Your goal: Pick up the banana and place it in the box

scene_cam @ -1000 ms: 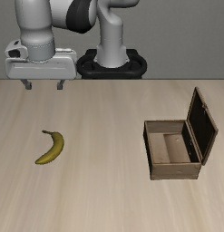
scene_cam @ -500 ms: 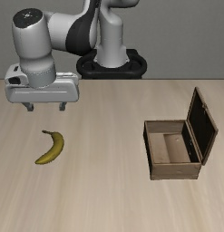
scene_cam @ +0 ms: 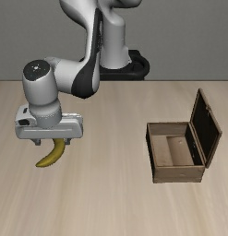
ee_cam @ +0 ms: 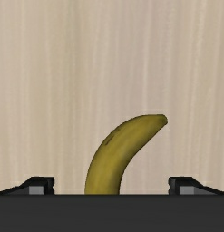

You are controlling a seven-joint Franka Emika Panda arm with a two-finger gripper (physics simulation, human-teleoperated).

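Observation:
A yellow banana (scene_cam: 51,156) lies on the light wooden table at the exterior view's left. My gripper (scene_cam: 51,142) hangs right over it, its body hiding only the banana's stem end. In the wrist view the banana (ee_cam: 121,154) curves up from between my two fingertips (ee_cam: 37,185), which stand wide apart on either side without touching it. My gripper is open. The brown wooden box (scene_cam: 177,153) stands at the exterior view's right with its lid (scene_cam: 207,125) raised and its inside bare.
The robot's black base (scene_cam: 115,64) sits at the table's far edge. Bare tabletop (scene_cam: 111,184) stretches between the banana and the box.
My hand has come down and forward from the table's far left, from above the banana to right over it. The banana and the box have not moved.

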